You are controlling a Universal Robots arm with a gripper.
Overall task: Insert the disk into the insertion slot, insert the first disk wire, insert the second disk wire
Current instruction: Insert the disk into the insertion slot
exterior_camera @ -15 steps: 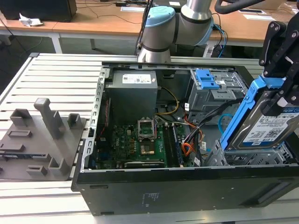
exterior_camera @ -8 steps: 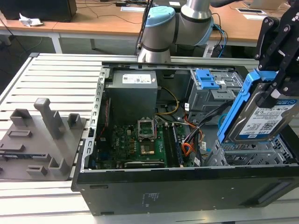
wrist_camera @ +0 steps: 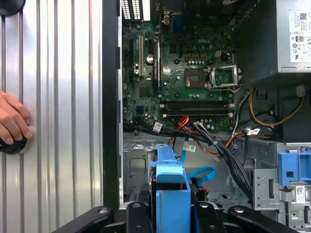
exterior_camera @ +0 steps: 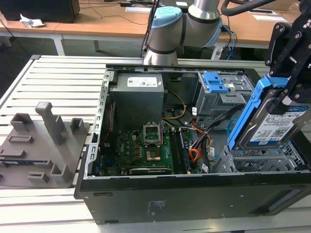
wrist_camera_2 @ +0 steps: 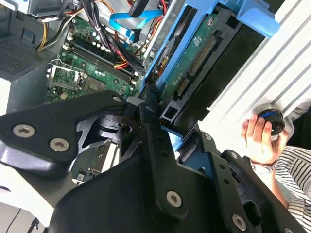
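My gripper (exterior_camera: 281, 99) is shut on the disk (exterior_camera: 272, 124), a silver drive with a white label in a bright blue bracket. It holds the disk tilted above the case's front corner, at the exterior view's right. Just below sits the insertion slot (exterior_camera: 265, 162), a silver perforated cage. In the second wrist view the disk (wrist_camera_2: 194, 53) shows its green board between the black fingers (wrist_camera_2: 150, 121). The blue bracket (wrist_camera: 170, 187) hangs over the slot (wrist_camera: 136, 167) in the first wrist view. The second disk wire (wrist_camera: 201, 174), a light-blue flat loop (wrist_camera_2: 127, 22), lies loose beside the cage. Which cable is the first disk wire I cannot tell.
The open black case (exterior_camera: 194, 194) lies on a slatted metal table (exterior_camera: 58, 77). Inside are the motherboard (exterior_camera: 141, 148), a power supply (exterior_camera: 138, 94), a taller grey cage with a blue latch (exterior_camera: 216, 85) and orange-red-black wire bundles (wrist_camera: 214, 141). A person's hand (wrist_camera: 12, 121) rests on a knob beside the case.
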